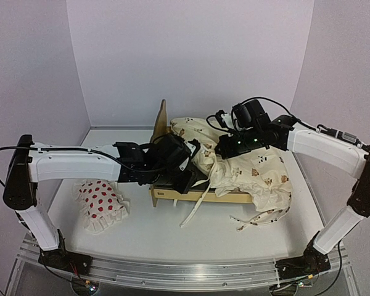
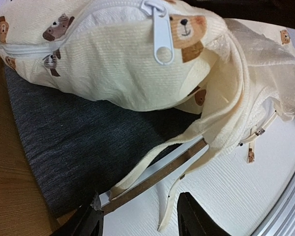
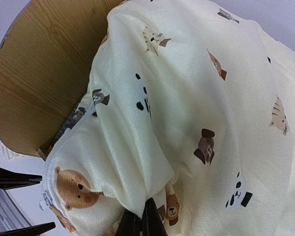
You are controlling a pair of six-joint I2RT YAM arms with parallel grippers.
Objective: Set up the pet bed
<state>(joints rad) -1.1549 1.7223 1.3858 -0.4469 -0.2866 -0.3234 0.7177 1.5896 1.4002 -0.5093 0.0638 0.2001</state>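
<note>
The pet bed [image 1: 172,195] stands mid-table, its plywood headboard [image 1: 161,121] at the far left end. The cream animal-print quilt [image 1: 259,169] lies bunched over it and spills off the right end. My left gripper [image 1: 188,176] is open and empty at the bed's near-left corner. In the left wrist view its fingers [image 2: 91,222] straddle the thin side rail [image 2: 157,173], beside the dark grey base [image 2: 78,142]. My right gripper [image 1: 224,150] is shut on a fold of the quilt [image 3: 187,98] above the middle of the bed.
The white red-dotted pillow [image 1: 98,200] lies on the table left of the bed. Quilt ties [image 1: 194,209] hang over the front rail onto the table. A zip pull [image 2: 160,34] shows on the quilt. Walls close in on the back and sides.
</note>
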